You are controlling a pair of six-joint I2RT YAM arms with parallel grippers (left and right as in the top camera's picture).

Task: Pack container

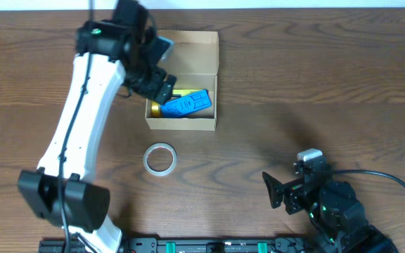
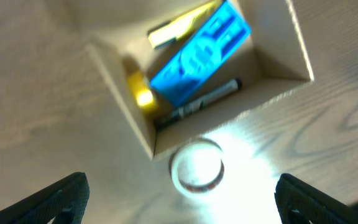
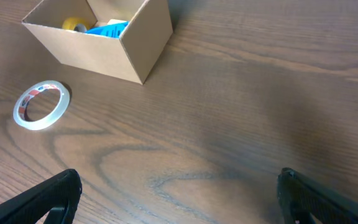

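The tan cardboard container (image 1: pixel 195 125) stands open at the back middle of the table, its flap lid up behind it. Inside lie a blue block (image 1: pixel 186 105), a yellow roll (image 1: pixel 155 109) and, in the left wrist view, a black pen (image 2: pixel 199 104) and a yellow item (image 2: pixel 178 26). A clear tape roll (image 1: pixel 160 158) lies on the table just in front of the container. My left gripper (image 1: pixel 159 88) is open and empty, hovering above the container's left part; its fingers frame the tape roll (image 2: pixel 196 168). My right gripper (image 1: pixel 281 191) is open and empty at the front right.
The right wrist view shows the container (image 3: pixel 138 46) and the tape roll (image 3: pixel 41 104) far off to its left. The left arm reaches from the front left edge up to the container.
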